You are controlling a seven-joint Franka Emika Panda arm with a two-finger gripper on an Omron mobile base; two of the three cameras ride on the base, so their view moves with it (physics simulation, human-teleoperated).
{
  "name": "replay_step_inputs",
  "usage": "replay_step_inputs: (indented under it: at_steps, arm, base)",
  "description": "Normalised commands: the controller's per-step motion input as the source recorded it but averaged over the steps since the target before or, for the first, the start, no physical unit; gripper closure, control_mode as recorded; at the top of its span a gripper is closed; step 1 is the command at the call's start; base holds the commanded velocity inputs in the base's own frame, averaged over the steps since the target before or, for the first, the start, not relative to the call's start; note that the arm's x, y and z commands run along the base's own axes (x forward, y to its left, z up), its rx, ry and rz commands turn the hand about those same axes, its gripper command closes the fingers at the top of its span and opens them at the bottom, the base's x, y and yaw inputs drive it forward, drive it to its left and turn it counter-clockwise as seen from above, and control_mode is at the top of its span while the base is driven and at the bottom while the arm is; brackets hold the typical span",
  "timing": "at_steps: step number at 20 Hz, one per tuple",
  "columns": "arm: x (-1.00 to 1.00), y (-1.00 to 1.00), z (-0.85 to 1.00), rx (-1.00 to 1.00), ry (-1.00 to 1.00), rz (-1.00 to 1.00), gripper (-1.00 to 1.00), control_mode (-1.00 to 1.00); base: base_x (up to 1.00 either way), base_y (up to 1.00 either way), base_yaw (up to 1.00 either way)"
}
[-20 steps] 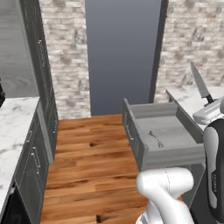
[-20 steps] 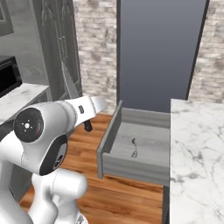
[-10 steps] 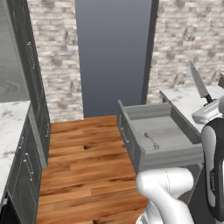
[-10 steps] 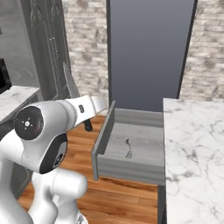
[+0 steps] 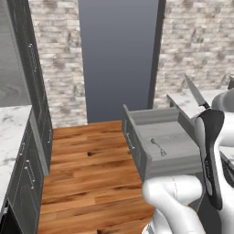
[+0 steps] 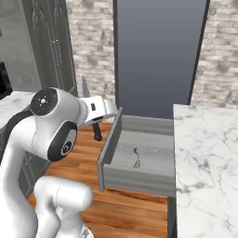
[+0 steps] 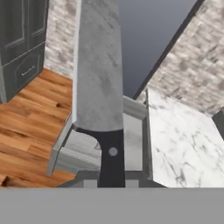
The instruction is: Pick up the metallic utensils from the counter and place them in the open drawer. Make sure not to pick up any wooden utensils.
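My gripper (image 6: pixel 95 121) is shut on the knife, one of the metallic utensils. Its silver blade (image 6: pixel 85 89) points up and its black handle (image 6: pixel 97 133) hangs just left of the open drawer (image 6: pixel 135 178). In the hand view the blade (image 7: pixel 98 65) and handle (image 7: pixel 111 159) run up the middle, with the drawer (image 7: pixel 134 139) beneath them. The left base view shows the blade (image 5: pixel 196 93) rising behind my arm, over the drawer (image 5: pixel 172 161). A grey metal spoon (image 6: pixel 135 157) (image 5: pixel 159 146) lies inside the drawer. The marble counter (image 6: pixel 205 162) adjoins the drawer's right side. The wooden utensils are out of view.
Wood floor (image 5: pixel 87 173) lies left of the drawer. Dark tall cabinets (image 5: pixel 34 77) and a second marble top (image 5: pixel 10 132) stand along the left. A brick wall (image 5: pixel 196 50) and a flat grey panel (image 5: pixel 118 55) close the back.
The whole picture has shifted, so the base has moved; the drawer now sits closer and more central. The knife stays gripped, blade up.
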Motion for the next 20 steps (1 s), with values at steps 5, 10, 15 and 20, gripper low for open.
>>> replay_step_inputs:
  at_steps: [5, 10, 15, 20]
  arm:
    - [0.56, -0.41, -0.9, 0.16, 0.09, 0.07, 1.0, -1.0]
    - [0.96, -0.16, -0.77, 0.04, 0.21, 0.01, 1.0, -1.0]
    - [0.97, 0.0, -0.61, 0.0, 0.2, -0.02, 1.0, -1.0]
    - [0.91, -0.07, -0.57, 0.0, 0.27, 0.0, 1.0, -1.0]
  base:
    - [0.0, 0.0, 0.0]
    - [0.0, 0.0, 0.0]
    - [0.0, 0.0, 0.0]
    - [0.0, 0.0, 0.0]
